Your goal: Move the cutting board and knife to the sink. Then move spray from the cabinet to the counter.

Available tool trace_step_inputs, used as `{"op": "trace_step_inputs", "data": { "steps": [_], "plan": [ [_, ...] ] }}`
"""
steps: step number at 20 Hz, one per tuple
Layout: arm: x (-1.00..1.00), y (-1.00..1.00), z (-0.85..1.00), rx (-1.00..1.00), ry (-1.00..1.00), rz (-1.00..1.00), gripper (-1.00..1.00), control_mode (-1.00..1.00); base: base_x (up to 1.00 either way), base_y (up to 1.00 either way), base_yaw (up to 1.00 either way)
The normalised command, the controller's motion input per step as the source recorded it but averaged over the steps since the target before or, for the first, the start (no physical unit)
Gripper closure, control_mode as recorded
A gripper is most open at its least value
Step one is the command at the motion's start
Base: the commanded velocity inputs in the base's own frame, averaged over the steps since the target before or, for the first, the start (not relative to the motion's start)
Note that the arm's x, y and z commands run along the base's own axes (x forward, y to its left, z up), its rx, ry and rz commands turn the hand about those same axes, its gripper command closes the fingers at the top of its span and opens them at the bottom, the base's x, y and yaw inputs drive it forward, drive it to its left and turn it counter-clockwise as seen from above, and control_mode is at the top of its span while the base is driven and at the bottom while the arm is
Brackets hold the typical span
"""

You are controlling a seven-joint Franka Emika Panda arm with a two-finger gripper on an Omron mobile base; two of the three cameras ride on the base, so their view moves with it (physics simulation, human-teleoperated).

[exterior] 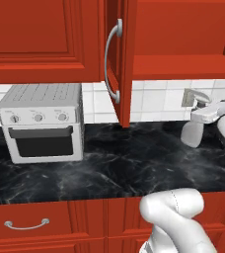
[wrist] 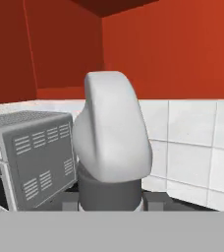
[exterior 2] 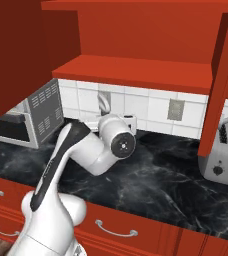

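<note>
On the far left, a grey toaster oven (exterior: pixel 40 123) stood on the black counter (exterior: pixel 124 163), with its door shut and three little knobs on the front. Under the counter was a red drawer (exterior: pixel 28 222) with a short silver handle. Next to the oven, the red cabinet (exterior: pixel 183 34) hung on the wall with its door (exterior: pixel 126 59) swung open. The long curved silver handle (exterior: pixel 110 62) on the door faced the camera in the left base view. The red shelf (exterior: pixel 183 66) inside was bare. Below it was a wall of white tiles (exterior: pixel 154 101). Further right, the spray bottle (exterior: pixel 190 134) was down at the back of the counter, close to the tiles, and it leaned a little. Its bottom looked to be on the black top or just over it, and I could not tell which. The gripper (exterior: pixel 199 118) was at the top of the bottle and seemed to be clamped on it, though the fingers were hidden. In the hand view the bottle's white head (wrist: pixel 111 128) was very close and right in the middle, with the oven off to its left. In the right base view a silver toaster (exterior 2: pixel 225 162) stood far to the right, well apart from the bottle.
</note>
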Motion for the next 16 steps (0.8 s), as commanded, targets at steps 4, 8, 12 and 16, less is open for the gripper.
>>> {"op": "trace_step_inputs", "data": {
  "steps": [4, 8, 12, 16],
  "plan": [
    [0.41, 0.15, -0.51, 0.00, 0.08, 0.27, 1.00, -1.00, 0.00, 0.00, 0.00],
    [0.40, 0.19, -0.48, 0.00, 0.00, 0.21, 1.00, -1.00, 0.00, 0.00, 0.00],
    [0.56, 0.14, -0.32, 0.00, 0.00, 0.17, 1.00, -1.00, 0.00, 0.00, 0.00],
    [0.48, 0.17, -0.35, 0.00, 0.00, 0.13, 1.00, -1.00, 0.00, 0.00, 0.00]
  ]
}}
